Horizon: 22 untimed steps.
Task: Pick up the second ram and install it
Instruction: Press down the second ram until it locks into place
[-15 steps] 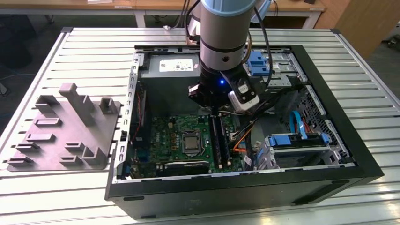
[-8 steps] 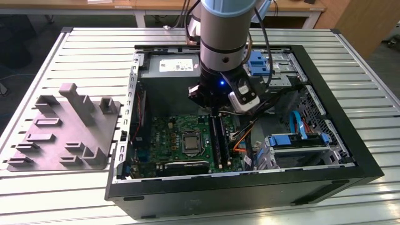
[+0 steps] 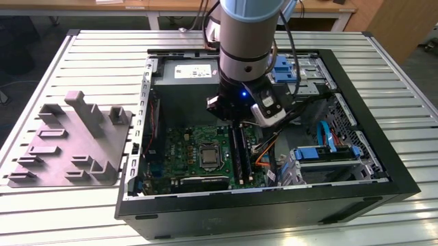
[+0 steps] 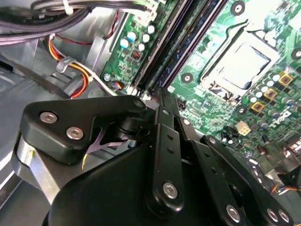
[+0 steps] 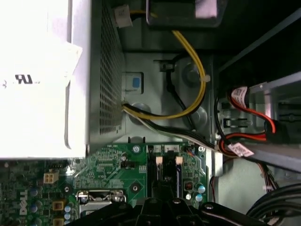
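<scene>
My gripper (image 3: 236, 122) hangs inside the open computer case (image 3: 356, 202), over the far end of the long black slots (image 3: 241, 154) on the green motherboard (image 3: 198, 154). Its fingers are shut together. In the second wrist view the gripper (image 4: 161, 94) tapers to a thin tip at the end of a dark blue-black stick, the second ram (image 4: 190, 44), which stands along a slot. I cannot tell whether the tips touch it. In the first wrist view the gripper (image 5: 162, 190) is in line with the slots (image 5: 162, 172) and their white end clips.
A grey fixture (image 3: 68, 138) with upright posts lies on the slatted table at the exterior view's left. The power supply (image 3: 195, 74), blue drive brackets (image 3: 321, 154), orange and yellow cables (image 4: 77, 75) and the processor socket (image 4: 240, 63) crowd around the slots.
</scene>
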Available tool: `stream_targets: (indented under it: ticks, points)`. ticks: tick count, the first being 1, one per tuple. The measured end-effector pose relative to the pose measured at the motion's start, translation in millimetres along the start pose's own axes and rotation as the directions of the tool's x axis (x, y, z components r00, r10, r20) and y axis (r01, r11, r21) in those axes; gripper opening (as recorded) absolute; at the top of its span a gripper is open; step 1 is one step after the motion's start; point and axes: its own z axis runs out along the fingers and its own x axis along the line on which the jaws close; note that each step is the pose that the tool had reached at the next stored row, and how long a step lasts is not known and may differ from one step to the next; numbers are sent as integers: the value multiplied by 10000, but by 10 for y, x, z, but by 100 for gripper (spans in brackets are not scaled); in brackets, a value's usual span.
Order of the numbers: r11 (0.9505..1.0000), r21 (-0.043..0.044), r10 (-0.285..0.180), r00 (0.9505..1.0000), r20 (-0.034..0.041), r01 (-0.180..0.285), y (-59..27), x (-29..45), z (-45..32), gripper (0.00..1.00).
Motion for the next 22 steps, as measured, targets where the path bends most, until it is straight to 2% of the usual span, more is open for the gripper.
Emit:
stream_targets:
  ticks: [12,22]
  points:
    - [10000,5,0,10000,0,0,-334,-11,-22,10]
    - [10000,76,-3,10000,2,3,-566,-17,-37,10]
